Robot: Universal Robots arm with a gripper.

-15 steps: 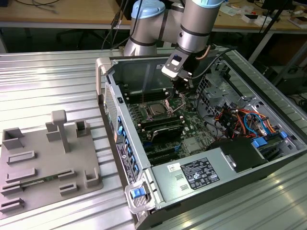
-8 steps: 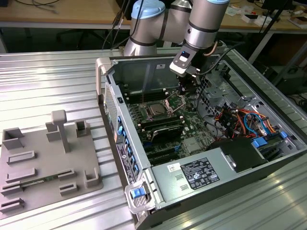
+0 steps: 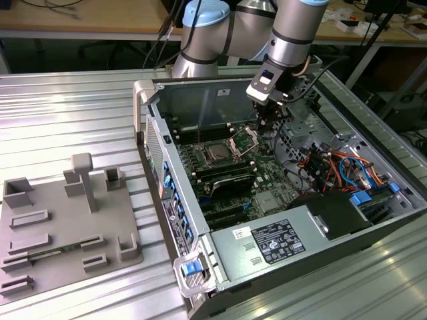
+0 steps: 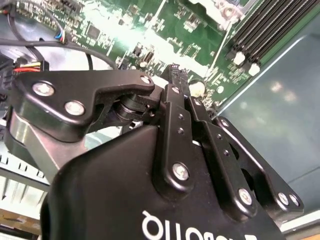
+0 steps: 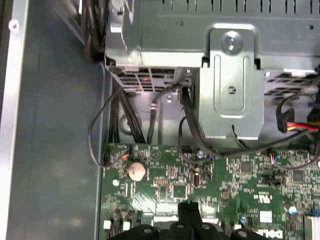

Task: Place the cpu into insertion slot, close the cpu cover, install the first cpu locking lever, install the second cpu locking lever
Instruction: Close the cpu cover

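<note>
Now, start at the exterior view's left: the grey fixture plate (image 3: 67, 227) lies flat on the ribbed table beside the open computer case (image 3: 175, 220), well apart from the work, and I judge it is only a parking stand for parts. Move your eye toward the middle of the frame and you find the cpu (image 3: 217, 154) lying flat in the insertion slot (image 3: 218, 166), so that step looks done. Just to its right the cpu cover (image 3: 244, 141) stands tilted up on its hinge, probably left open so the chip could go in under it. Further right and higher in the frame, the gripper (image 3: 268, 121) hangs from the arm, near the cover's upper edge; you cannot tell from here whether it touches. In both wrist views its fingers (image 4: 176, 75) (image 5: 190, 207) are pressed together over the green board (image 5: 240, 170), with nothing visible between them. The cpu thus lies lower and to the left of the gripper, apart from it
</note>
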